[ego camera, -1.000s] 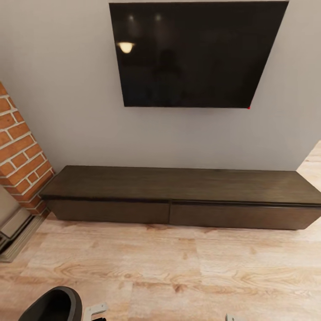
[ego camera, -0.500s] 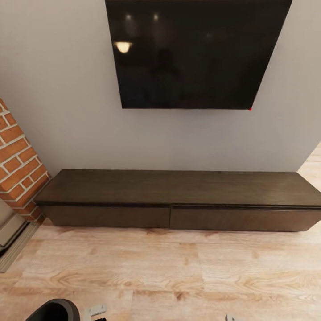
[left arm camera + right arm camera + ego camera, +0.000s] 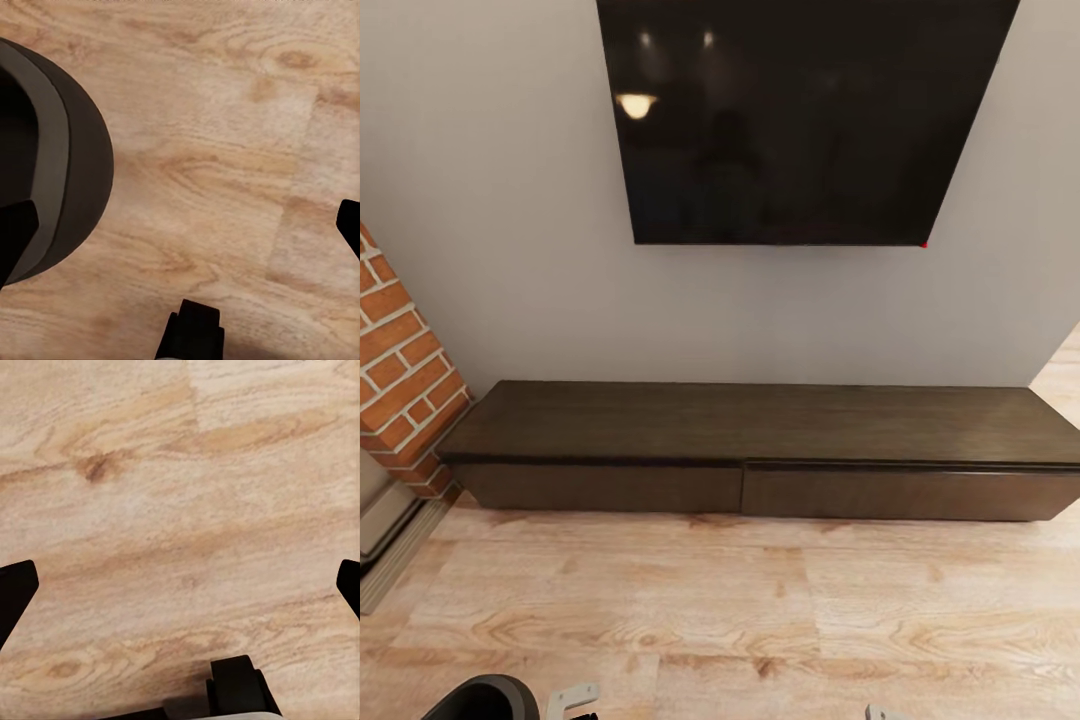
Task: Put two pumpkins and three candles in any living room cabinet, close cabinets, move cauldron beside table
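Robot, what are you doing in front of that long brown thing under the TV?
The robot faces the long low cabinet under the wall TV. Both drawer fronts are shut and nothing sits on top. Both grippers are open over bare wood floor, holding nothing. The dark round cauldron stands on the floor beside the left gripper, untouched. A brick column stands at the cabinet's left end.

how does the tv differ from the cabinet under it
The tv is glossy black and hangs on the grey wall; the cabinet is matte dark-brown wood and sits low by the wooden floor. The tv reflects ceiling lights, while the cabinet top shows only wood grain. Both are flat-fronted and dark, and both cabinet drawer fronts are shut.
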### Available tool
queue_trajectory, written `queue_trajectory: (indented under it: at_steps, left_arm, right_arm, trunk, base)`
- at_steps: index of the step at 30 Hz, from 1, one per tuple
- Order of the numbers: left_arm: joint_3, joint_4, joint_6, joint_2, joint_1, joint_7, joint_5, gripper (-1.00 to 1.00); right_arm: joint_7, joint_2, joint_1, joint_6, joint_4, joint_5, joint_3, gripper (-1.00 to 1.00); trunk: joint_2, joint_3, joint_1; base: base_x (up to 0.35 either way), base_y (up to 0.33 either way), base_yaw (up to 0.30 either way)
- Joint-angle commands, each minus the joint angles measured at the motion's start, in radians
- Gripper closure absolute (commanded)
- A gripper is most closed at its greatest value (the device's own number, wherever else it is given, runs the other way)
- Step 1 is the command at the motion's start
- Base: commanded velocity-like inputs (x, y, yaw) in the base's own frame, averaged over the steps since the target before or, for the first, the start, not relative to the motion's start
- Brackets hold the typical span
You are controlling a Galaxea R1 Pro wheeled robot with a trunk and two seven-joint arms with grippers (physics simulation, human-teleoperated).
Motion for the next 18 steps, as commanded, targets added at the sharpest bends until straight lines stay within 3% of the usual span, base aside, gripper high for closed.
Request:
queue_trajectory:
  at_steps: [1,14,18]
  left_arm:
    - [0.005,0.001,-0.004,-0.001,-0.001,0.002,-0.003,-1.0]
    - [0.005,-0.002,-0.005,0.003,-0.001,0.001,0.0,-1.0]
    - [0.015,-0.02,0.007,0.005,-0.001,-0.034,0.004,-1.0]
  right_arm:
    - [-0.006,-0.001,-0.001,-0.004,0.001,-0.009,0.008,-1.0]
    - [-0.007,-0.001,-0.001,-0.006,0.002,-0.011,0.007,-1.0]
    - [-0.002,-0.01,-0.001,-0.008,0.002,-0.019,0.004,-1.0]
  trunk:
    - [0.0,-0.001,0.0]
    - [0.0,-0.001,0.0]
    - [0.0,-0.001,0.0]
  base:
    - [0.064,0.0,0.0]
    - [0.093,0.0,0.0]
    - [0.023,0.0,0.0]
